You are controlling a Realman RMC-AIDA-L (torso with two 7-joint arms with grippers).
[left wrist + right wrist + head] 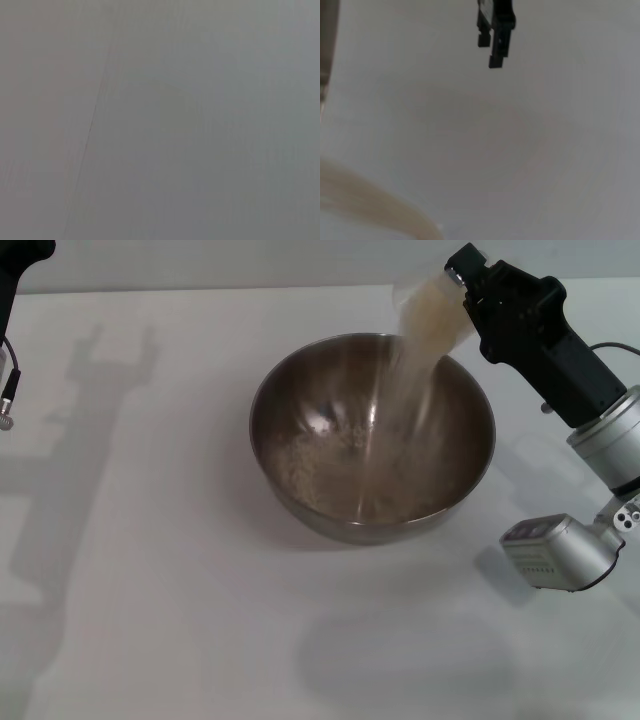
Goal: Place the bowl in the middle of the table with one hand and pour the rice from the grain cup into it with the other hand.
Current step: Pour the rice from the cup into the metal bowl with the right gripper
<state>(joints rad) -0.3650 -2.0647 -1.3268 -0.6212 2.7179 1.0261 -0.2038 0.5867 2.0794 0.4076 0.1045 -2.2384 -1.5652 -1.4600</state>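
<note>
The steel bowl (pixel 462 455) stands in the middle of the white table (pixel 150 540). Over its far right rim my right gripper (pixel 468 290) is shut on the clear grain cup (pixel 432 310), which is tipped steeply toward the bowl. Rice (pixel 405 390) falls from the cup in a stream, and a pale layer of rice (pixel 305 465) lies on the bowl's bottom. My left arm (pixel 18 280) stays at the far left corner, away from the bowl. The left gripper (pixel 495 37) appears far off in the right wrist view. The left wrist view shows only a plain grey surface.
The right arm's silver joint (pixel 560 550) hangs over the table just right of the bowl. A thin cable with a metal plug (pixel 9 400) dangles from the left arm at the left edge. Bare tabletop lies in front of the bowl.
</note>
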